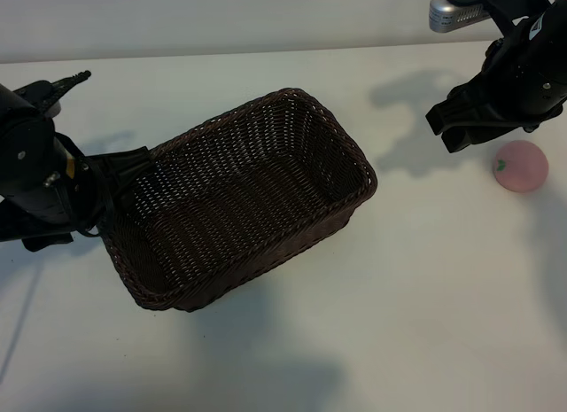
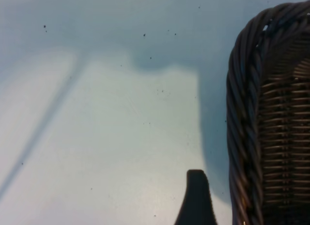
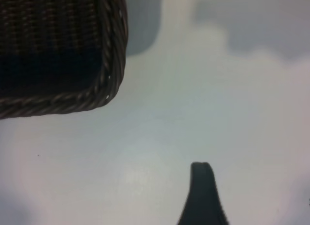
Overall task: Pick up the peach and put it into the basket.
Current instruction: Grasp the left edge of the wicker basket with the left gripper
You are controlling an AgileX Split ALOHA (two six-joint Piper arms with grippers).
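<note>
The peach (image 1: 520,166), a small pale-pink ball with a green mark, lies on the white table at the far right. My right gripper (image 1: 446,128) hangs just up and to the left of it, apart from it, open and empty. In the right wrist view one dark finger (image 3: 202,191) shows over bare table; the peach does not show there. The dark-brown wicker basket (image 1: 221,120) stands empty in the middle, turned at a slant. My left gripper (image 1: 128,168) sits open beside its left end. In the left wrist view a finger (image 2: 196,198) stands just outside the braided rim (image 2: 247,113).
A corner of the basket (image 3: 114,65) shows in the right wrist view. A silver part of the right arm (image 1: 452,11) sticks out at the top right. Bare white table (image 1: 399,297) stretches in front of the basket and between it and the peach.
</note>
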